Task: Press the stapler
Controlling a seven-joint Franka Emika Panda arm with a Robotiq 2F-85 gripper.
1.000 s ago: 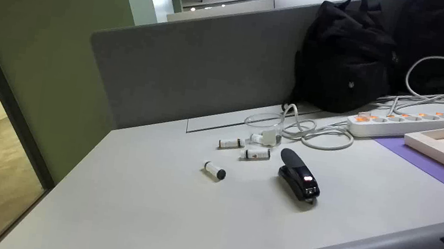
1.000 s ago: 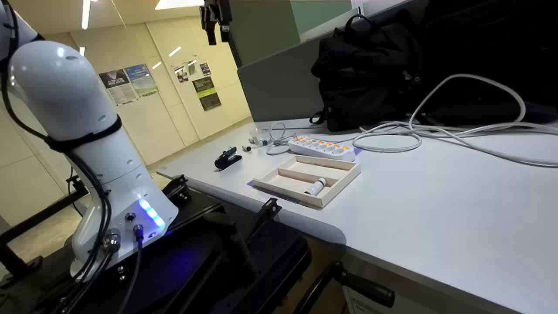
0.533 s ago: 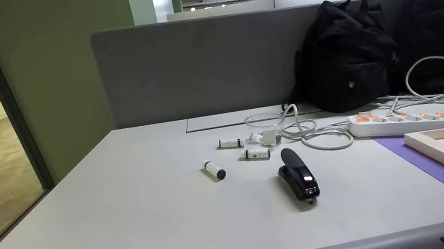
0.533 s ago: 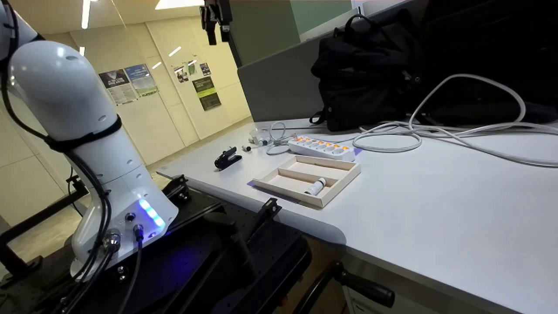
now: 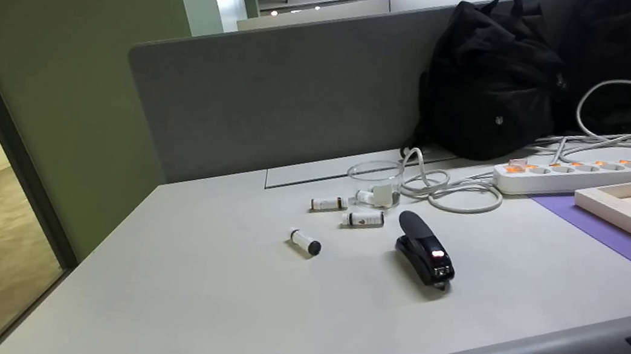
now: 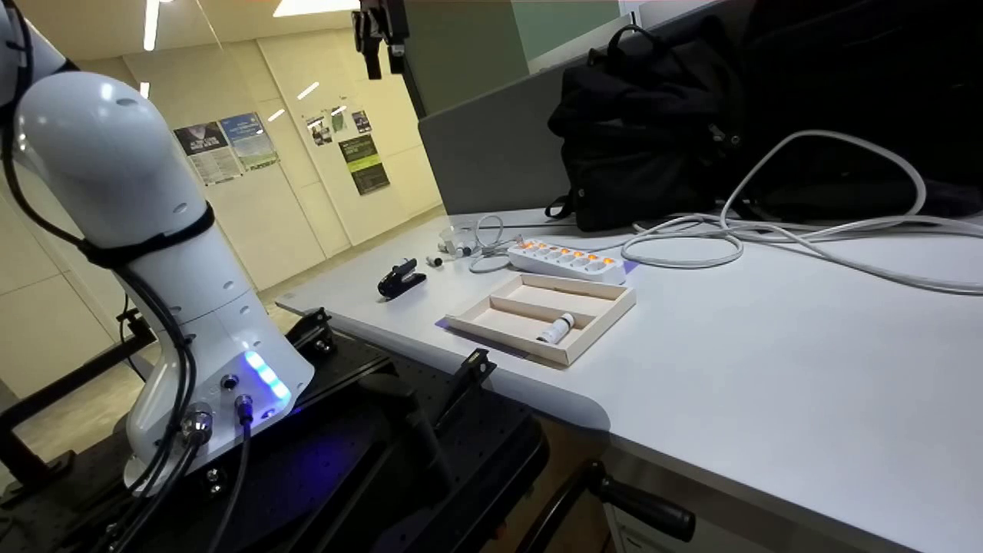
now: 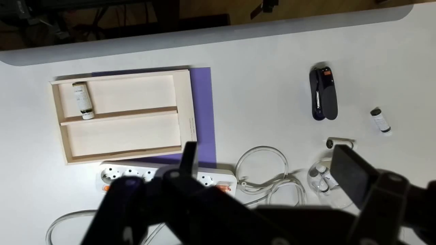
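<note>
Blk stapler (image 7: 323, 93) stands on the white desk (image 7: 259, 92), base down, grey-padded handle end raised off the base, glossy end w/ small orange mark toward the desk's rounded grey edge. Claw (image 7: 267, 160) is released, fingers (image 7: 352, 173) spread wide in wrist view; in an exterior view it hangs high up, well apart from stapler, w/ part of the white arm (image 6: 130, 192) showing. Near stapler, 1 label-wrapped vial (image 7: 380, 120) lies on its side; 2 more loose vials (image 5: 363, 218) lie by a clear cup (image 5: 374, 182), & wrist view has at least 2 inside it, cup partly blocked by a finger. Pale 2-compartment tray (image 7: 185, 102), well apart from stapler, rests on purple sheet (image 7: 204, 102); another vial (image 7: 82, 98) lies in the compartment nearer the grey edge, one end at the divider. Pwr strip (image 5: 589, 184) w/ orange switches sits just beside tray, cable (image 6: 683, 264) looped past it. Farther back, blk backpack (image 5: 488, 90) stands in front of grey partition (image 5: 281, 111).
</note>
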